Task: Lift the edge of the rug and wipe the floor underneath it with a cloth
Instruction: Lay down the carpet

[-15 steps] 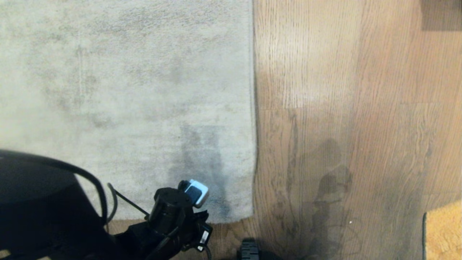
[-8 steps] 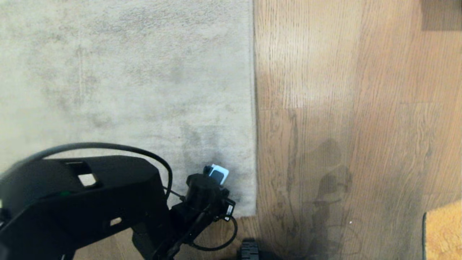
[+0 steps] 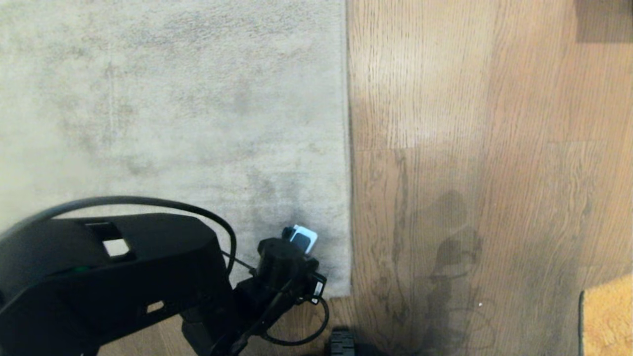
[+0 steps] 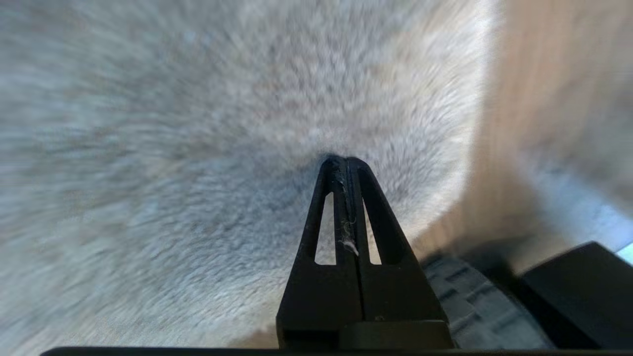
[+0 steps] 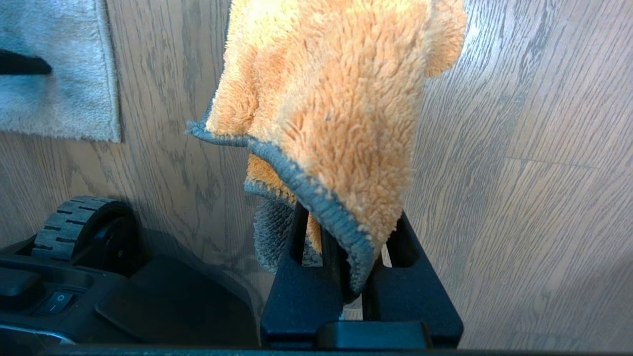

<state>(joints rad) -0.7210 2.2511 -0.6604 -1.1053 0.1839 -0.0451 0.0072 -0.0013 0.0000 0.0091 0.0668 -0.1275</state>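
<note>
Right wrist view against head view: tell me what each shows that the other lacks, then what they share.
Only the right wrist view shows the right gripper, shut on the orange cloth, which hangs over bare planks, plus the base's switch panel.

Only the head view shows the left arm reaching over the rug's near corner and the wide spread of the rug.

Both show the floor, the rug edge lying flat, and a base wheel.
</note>
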